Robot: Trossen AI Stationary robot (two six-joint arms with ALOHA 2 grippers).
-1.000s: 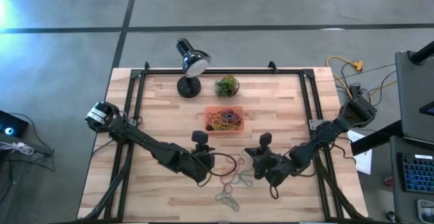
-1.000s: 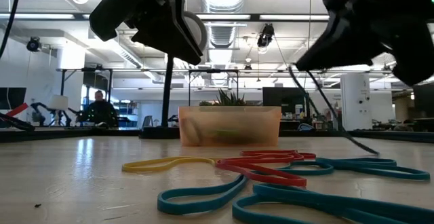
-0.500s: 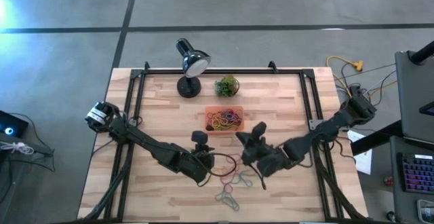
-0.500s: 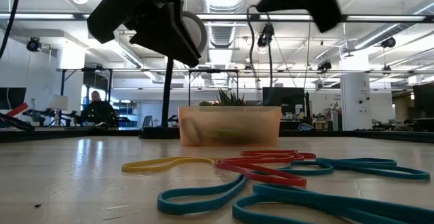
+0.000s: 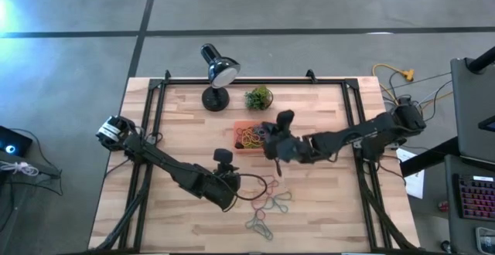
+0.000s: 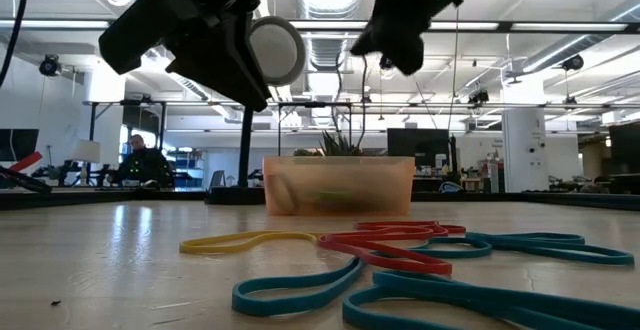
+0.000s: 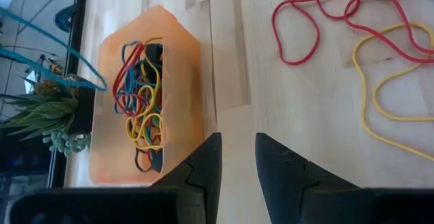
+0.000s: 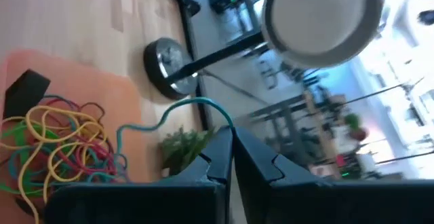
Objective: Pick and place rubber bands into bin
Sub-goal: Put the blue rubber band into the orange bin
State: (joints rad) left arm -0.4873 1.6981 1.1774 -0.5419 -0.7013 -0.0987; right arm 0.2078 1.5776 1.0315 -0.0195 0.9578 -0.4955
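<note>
One orange bin (image 5: 256, 137) sits mid-worktop (image 5: 178, 116), long axis across the worktop, holding a tangle of rubber bands (image 7: 140, 106) too knotted to count. About five loose bands (image 5: 269, 201) lie nearer the front: yellow, red and teal. The right gripper (image 5: 272, 148), fingers pressed together, pinches one teal band (image 8: 178, 111) over the bin's right end. The left gripper (image 5: 230, 184), fingers slightly spread, hovers beside the loose bands.

Orange bin (image 5: 256, 138) holds tangled rubber bands (image 7: 140, 107); more bands (image 5: 271, 202) lie loose nearby.
</note>
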